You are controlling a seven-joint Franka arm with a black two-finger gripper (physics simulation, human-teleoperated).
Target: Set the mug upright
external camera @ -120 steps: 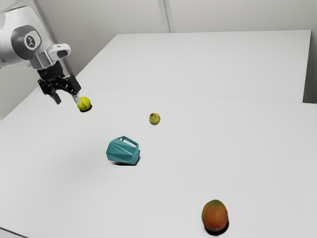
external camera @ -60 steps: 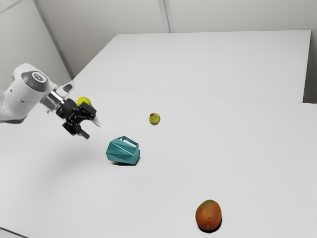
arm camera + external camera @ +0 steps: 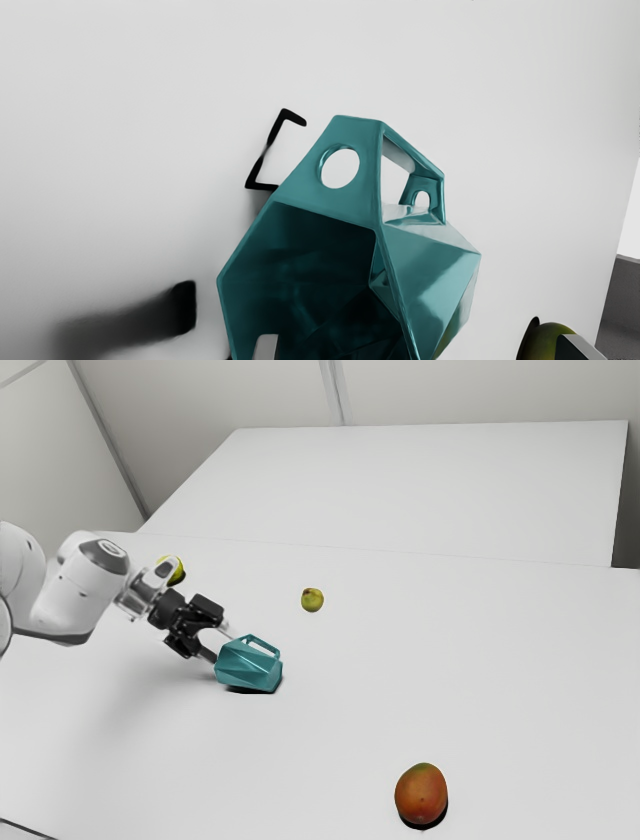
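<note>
The teal faceted mug (image 3: 248, 665) lies on its side on the white table (image 3: 400, 680), handle upward and mouth facing the gripper (image 3: 221, 644). My open gripper stands low at the mug's mouth end, tilted toward it. From the wrist, the mug (image 3: 345, 202) shows its dark opening and looped handle. Of the open gripper (image 3: 421, 346), one fingertip overlaps the opening and the other stands outside the mug's wall, wide apart. Whether the first tip is inside the mouth or in front of it, I cannot tell.
A small yellow-green fruit (image 3: 312, 600) rests beyond the mug. A yellow fruit (image 3: 173, 569) is partly behind the arm. An orange-red mango (image 3: 421, 794) lies toward the exterior view's lower right. Beside one fingertip a green fruit (image 3: 545, 337) appears.
The gripper has come down and across to the mug's mouth end, tilting toward it. The mango shifted slightly toward the exterior view's left, then stayed. The mug has not moved.
</note>
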